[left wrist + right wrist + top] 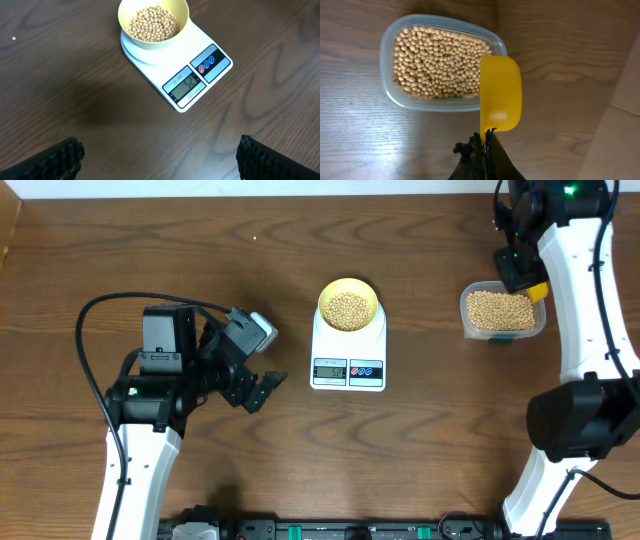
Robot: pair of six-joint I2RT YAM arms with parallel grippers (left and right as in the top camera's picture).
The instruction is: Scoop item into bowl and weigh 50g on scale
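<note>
The pale-yellow bowl (348,304) holds tan beans (348,307) and stands on the white scale (349,360), whose LCD is lit. The bowl (153,24) and the scale (192,80) also show in the left wrist view. My left gripper (262,388) is open and empty, left of the scale. My right gripper (485,137) is shut on the handle of a bright-yellow scoop (500,94), held over the right end of the clear tub (440,62) of beans (437,62). The scoop's bottom faces the camera. The tub (503,312) is at the right in the overhead view.
The brown wooden table (200,260) carries only these things. Its pale far edge runs along the top of the overhead view. A black rail lies along the front edge.
</note>
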